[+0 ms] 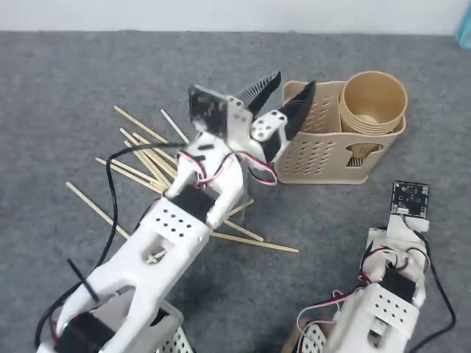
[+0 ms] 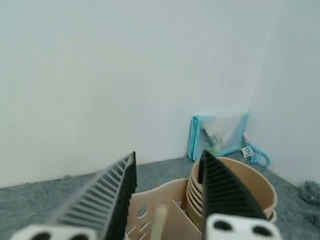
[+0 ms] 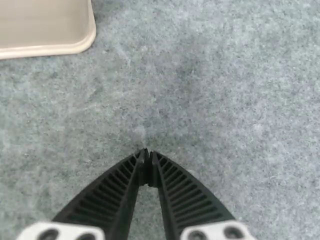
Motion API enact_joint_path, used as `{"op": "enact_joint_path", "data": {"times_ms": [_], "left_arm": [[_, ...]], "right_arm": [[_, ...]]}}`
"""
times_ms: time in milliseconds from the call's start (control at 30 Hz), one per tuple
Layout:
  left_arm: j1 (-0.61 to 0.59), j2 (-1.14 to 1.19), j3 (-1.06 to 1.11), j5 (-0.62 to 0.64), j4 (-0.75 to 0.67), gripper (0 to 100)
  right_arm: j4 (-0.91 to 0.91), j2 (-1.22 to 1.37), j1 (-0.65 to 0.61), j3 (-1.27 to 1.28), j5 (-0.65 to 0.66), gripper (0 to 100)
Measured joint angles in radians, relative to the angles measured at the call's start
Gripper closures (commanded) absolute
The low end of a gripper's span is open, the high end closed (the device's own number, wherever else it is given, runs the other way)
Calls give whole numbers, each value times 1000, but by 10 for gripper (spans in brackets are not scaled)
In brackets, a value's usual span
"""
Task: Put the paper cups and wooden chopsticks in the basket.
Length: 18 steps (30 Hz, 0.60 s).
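- Grey, felt-like carpet [image 1: 73,88] covers the whole table and carries everything else.
- White-bodied left arm [image 1: 176,228] stretches diagonally across it. Its black ribbed left gripper [image 1: 294,81] hangs over the basket compartment next to the cups, jaws spread wide with nothing between them (a pose suited to releasing sticks there, I judge).
- Beige perforated plastic basket [image 1: 316,158] stands upright at the far side of the table, divided so cups and sticks get separate slots.
- White right arm [image 1: 390,294] sits folded low, well apart from the chopsticks. Its right gripper [image 3: 146,152] is pinched fully closed on nothing, tips aimed at bare carpet, presumably parked out of the other arm's way.
- Tan paper cups [image 1: 375,99] are nested in one stack in the basket's end compartment, so that half of the task looks done.
- Thin pale wooden chopsticks [image 1: 143,165] lie scattered and crossed on the carpet beside and under the left arm, outside the basket (I cannot tell whether any are already inside).
- Small blue pouch [image 2: 217,135] leans against the wall behind.
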Motion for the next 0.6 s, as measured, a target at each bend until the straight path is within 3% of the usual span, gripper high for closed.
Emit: {"op": "enact_joint_path", "data": {"times_ms": [300, 600], "left_arm": [[-244, -279, -253, 0, 522, 791], [-790, -451, -316, 176, 1088, 791]], "right_arm": [[0, 0, 0, 0, 0, 990], [0, 0, 0, 0, 0, 990]]}}
